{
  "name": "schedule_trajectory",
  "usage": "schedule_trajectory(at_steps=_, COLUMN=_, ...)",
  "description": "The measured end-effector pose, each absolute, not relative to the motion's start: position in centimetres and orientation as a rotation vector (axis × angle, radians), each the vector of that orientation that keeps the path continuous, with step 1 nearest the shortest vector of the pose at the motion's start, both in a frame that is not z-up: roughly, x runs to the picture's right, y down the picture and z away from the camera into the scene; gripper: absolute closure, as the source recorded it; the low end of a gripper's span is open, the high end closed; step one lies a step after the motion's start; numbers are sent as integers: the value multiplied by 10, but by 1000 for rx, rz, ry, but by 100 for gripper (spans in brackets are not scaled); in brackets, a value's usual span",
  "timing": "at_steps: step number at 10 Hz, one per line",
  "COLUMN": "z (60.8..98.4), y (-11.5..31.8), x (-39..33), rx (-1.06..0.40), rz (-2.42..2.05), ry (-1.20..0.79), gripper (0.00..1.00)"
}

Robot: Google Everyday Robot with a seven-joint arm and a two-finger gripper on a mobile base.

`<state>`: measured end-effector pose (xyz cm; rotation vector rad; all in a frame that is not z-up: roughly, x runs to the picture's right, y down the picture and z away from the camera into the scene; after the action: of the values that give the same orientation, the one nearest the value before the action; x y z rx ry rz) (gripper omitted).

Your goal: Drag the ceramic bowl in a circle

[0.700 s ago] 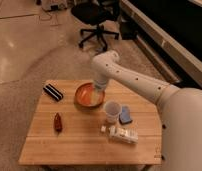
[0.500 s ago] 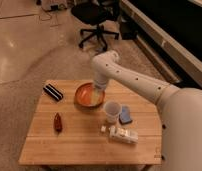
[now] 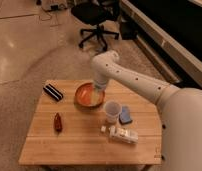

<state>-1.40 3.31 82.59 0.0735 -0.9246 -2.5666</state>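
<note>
The ceramic bowl (image 3: pixel 88 97) is a round, shallow orange-red bowl with a darker rim, standing at the back middle of the wooden table (image 3: pixel 79 142). My white arm reaches in from the right and bends down over it. My gripper (image 3: pixel 97 89) comes down at the bowl's right rim, and its tip is well above the rim. A small translucent white cup (image 3: pixel 111 111) stands just right of and in front of the bowl.
A black rectangular object (image 3: pixel 54 92) lies at the table's back left. A small dark red object (image 3: pixel 57 122) lies at the left front. A blue sponge (image 3: pixel 125 115) and a white packet (image 3: pixel 121 134) lie to the right. An office chair (image 3: pixel 96 22) stands behind.
</note>
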Motion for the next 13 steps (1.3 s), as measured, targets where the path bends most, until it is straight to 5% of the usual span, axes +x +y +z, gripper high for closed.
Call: schedule_trajectory(at_steps=13, z=843, y=48, x=-22, rx=102, rz=-2590, ry=-952, gripper=27)
